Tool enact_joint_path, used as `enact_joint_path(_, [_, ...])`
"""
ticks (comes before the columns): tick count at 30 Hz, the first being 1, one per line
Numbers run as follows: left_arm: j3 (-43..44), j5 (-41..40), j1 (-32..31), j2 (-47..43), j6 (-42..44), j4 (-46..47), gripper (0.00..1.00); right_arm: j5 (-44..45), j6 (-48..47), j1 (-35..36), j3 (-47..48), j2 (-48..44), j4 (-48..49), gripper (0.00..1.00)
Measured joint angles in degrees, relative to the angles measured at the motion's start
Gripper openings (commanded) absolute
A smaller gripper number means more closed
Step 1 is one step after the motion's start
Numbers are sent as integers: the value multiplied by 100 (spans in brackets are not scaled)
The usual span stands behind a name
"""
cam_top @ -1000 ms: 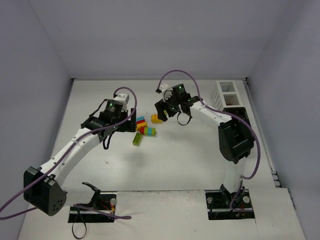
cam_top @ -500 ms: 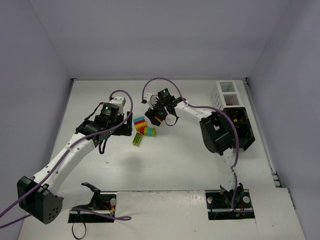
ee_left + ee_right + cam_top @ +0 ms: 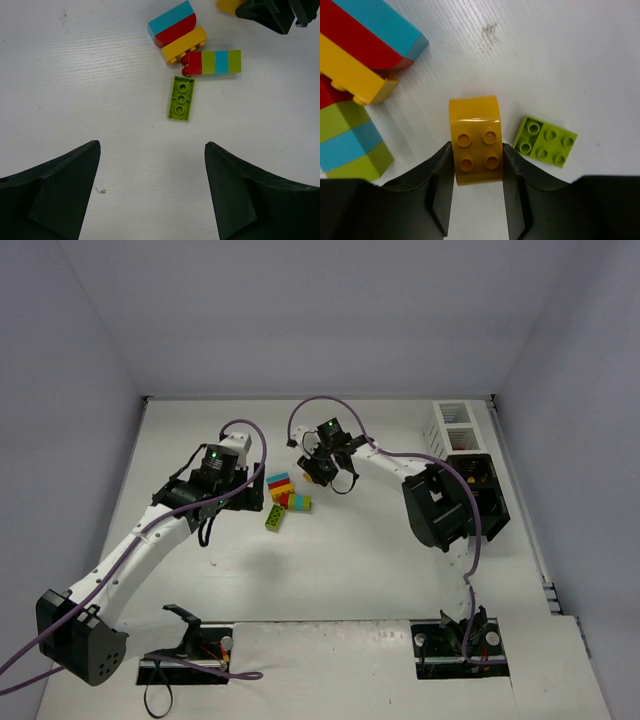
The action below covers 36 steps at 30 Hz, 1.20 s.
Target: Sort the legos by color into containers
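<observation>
My right end effector is closed on the orange brick, its fingers pressed against two opposite sides. I cannot tell whether the brick is off the tabletop. Room is tight here. A green plate lies just beside the brick on one side, apart from it but close to the finger there. On the other side are the yellow brick, the cyan-and-red piece beyond it, and the striped block near my other finger. Ahead of the brick the tabletop is open.

My left end effector stands wide open with nothing between its fingers. A bare stretch of tabletop lies in front of it, then the green brick lying flat, its far end just beside the striped block. The right end effector fills the far right corner of this view.

From above, the legos sit mid-tabletop, between my two end effectors. There is free room toward the near edge and toward the far wall. The white bin is in the far right corner, with the black bin next to it along the right edge. My right arm bends between the legos and the black bin, its elbow just beside that bin.
</observation>
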Motion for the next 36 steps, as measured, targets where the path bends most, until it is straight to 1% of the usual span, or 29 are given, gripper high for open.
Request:
enact_joint_path(4, [0,2,0,118,13,72,78,120,321,-52,-415,-505,55,0])
enact_joint_path(8, [0,28,0,313,13,160,78,590,960,-398,-1309,-1646,439,0])
enact_joint_path(12, [22,127,0,549,13,262,78,1473,1696,-1119,-2201,-3049,852,0])
enact_joint_path(16, [129,197,2,782,11,367,78,2638,2393,-1827,-2879,-4092,1071,0])
enact_joint_path(20, [247,326,2,916,11,452,78,3414,3130,-2409,-3482,-4684,960,0])
enact_joint_path(22, [293,372,2,933,11,487,78,3536,3296,-2557,-3552,-4725,925,0])
enact_joint_path(25, [328,415,2,935,11,525,78,3753,3630,-2988,-3679,-4756,815,1])
enact_joint_path(29, [332,437,2,935,11,538,78,3842,3967,-3383,-3696,-4754,680,8])
enact_joint_path(30, [332,439,2,935,11,538,78,3842,4044,-3449,-3696,-4752,671,15])
enact_joint_path(31, [332,444,2,935,11,538,78,3845,4109,-3508,-3696,-4732,664,20])
enact_joint_path(32, [332,452,2,935,11,538,78,3853,4172,-3550,-3694,-4706,654,33])
enact_joint_path(34, [332,461,2,935,9,538,78,3862,4271,-3589,-3694,-4607,590,41])
enact_joint_path(35, [332,466,2,935,9,538,78,3858,4310,-3589,-3694,-4553,553,49])
enact_joint_path(36, [332,466,2,935,9,538,78,3851,4354,-3589,-3694,-4503,520,53])
